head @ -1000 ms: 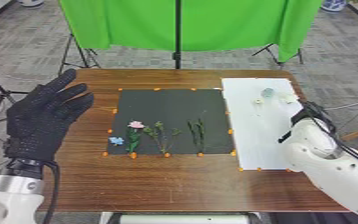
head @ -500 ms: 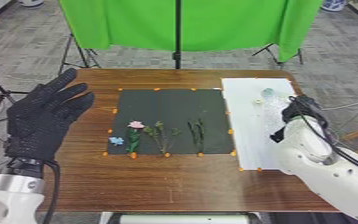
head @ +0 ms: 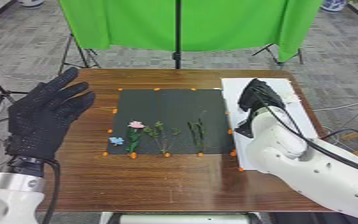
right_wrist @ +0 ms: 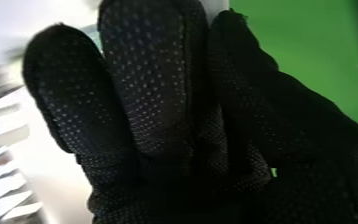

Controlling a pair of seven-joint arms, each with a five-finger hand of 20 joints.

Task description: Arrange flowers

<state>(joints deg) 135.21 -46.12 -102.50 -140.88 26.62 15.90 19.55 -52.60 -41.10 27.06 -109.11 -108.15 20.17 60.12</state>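
My right hand is over the far half of the white board; in the right wrist view that hand has its fingers extended close together. On the black mat lie a pink flower with a green leafy stem, a blue flower at the left edge, budded green sprigs in the middle and slim green stems farther right. A pale flower is partly visible beside my right hand. My left hand is raised left of the mat, fingers open.
Orange markers line the edges of the mat and board. Brown wooden table surrounds them. Behind it hangs a green cloth with a dark pole in front. Black cables run along my right arm.
My right hand has moved left and away from me across the white board, from its right edge, and now covers the small pale flowers seen earlier. The left hand has stayed still.
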